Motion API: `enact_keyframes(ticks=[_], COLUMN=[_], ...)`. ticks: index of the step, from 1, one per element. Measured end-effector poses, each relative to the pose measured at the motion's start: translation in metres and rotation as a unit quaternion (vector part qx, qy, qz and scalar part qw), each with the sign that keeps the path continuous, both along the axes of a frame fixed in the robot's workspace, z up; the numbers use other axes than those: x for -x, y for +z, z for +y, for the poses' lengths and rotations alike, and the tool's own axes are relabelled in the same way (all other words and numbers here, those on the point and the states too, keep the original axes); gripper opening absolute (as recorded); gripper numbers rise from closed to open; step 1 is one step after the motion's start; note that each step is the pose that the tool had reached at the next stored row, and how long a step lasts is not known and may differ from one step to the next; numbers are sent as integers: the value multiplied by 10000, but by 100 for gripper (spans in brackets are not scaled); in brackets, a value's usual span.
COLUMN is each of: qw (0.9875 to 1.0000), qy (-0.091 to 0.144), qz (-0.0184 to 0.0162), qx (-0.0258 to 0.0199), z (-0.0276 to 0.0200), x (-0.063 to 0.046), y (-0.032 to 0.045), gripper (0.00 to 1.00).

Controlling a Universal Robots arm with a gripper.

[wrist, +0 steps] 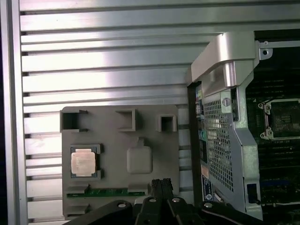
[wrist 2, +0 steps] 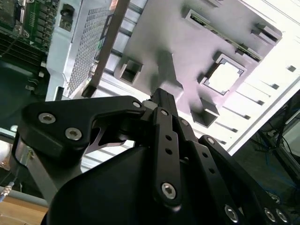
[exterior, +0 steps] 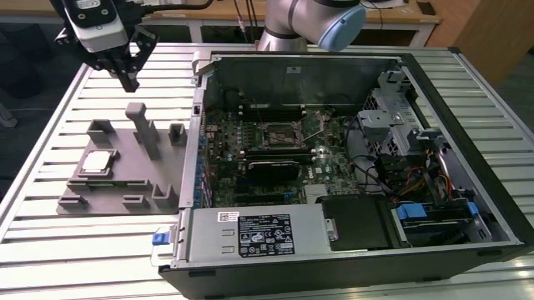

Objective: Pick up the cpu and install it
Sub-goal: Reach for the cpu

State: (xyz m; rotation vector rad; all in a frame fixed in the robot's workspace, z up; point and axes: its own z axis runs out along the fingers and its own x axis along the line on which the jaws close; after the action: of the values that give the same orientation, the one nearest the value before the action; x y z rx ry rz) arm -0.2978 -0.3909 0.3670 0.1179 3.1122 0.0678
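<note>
The cpu (exterior: 97, 161), a small silver square chip, lies flat in a recess of the grey plastic tray (exterior: 117, 187) on the exterior view's left. It also shows in both wrist views (wrist: 83, 162) (wrist 2: 225, 75). My gripper (exterior: 129, 80) hangs in the air above the tray, well clear of the cpu. Its black fingers (wrist: 161, 183) are pressed together, shut on nothing. The black square socket (exterior: 279, 133) sits uncovered on the motherboard inside the computer case (exterior: 351, 250).
The case lies on its side with its lid off, to the exterior view's right of the tray, and its metal wall (wrist: 225, 122) stands close to the tray. Upright blocks (exterior: 140, 125) rise from the tray. A green memory stick (wrist: 110, 192) lies along one tray edge.
</note>
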Motion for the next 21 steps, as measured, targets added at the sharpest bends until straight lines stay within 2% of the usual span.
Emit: enact_keyframes(ticks=[6,21], qw=[10000,10000], qy=[0,0], qz=[1,0], qx=[1,0], z=[18,26], x=[110,438], y=[-61,-242], gripper=[11,11])
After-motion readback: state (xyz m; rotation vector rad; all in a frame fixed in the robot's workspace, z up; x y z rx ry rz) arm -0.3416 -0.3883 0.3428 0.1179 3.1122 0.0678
